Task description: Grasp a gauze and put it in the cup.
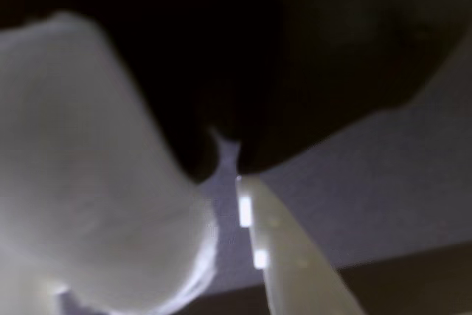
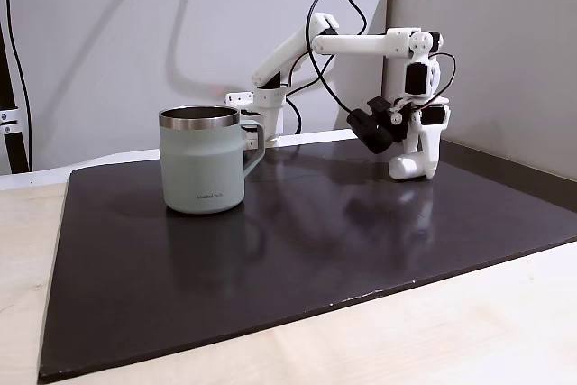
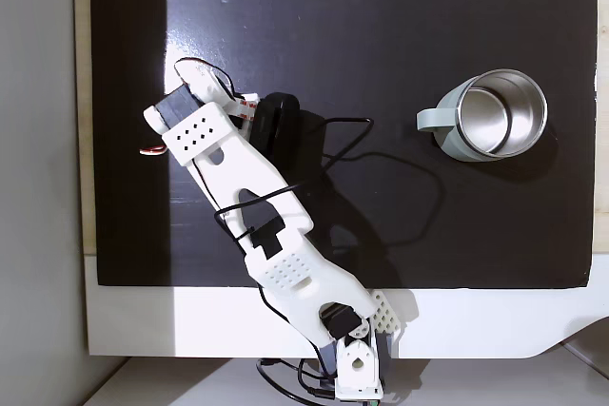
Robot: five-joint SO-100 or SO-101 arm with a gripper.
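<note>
On the smooth, faintly reflective black mat (image 2: 297,259), the pale green steel-rimmed cup (image 2: 202,161) stands well apart from the gripper (image 2: 413,165), which is lowered around the soft white gauze (image 1: 88,175) at the mat's far side. Whether the claw is pressed onto it cannot be told. Gentle closure is advised, since the roll looks compressible.

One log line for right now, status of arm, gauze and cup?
gripper: down at mat, around gauze | grasp: unconfirmed | cup: upright, empty, apart from arm
</note>
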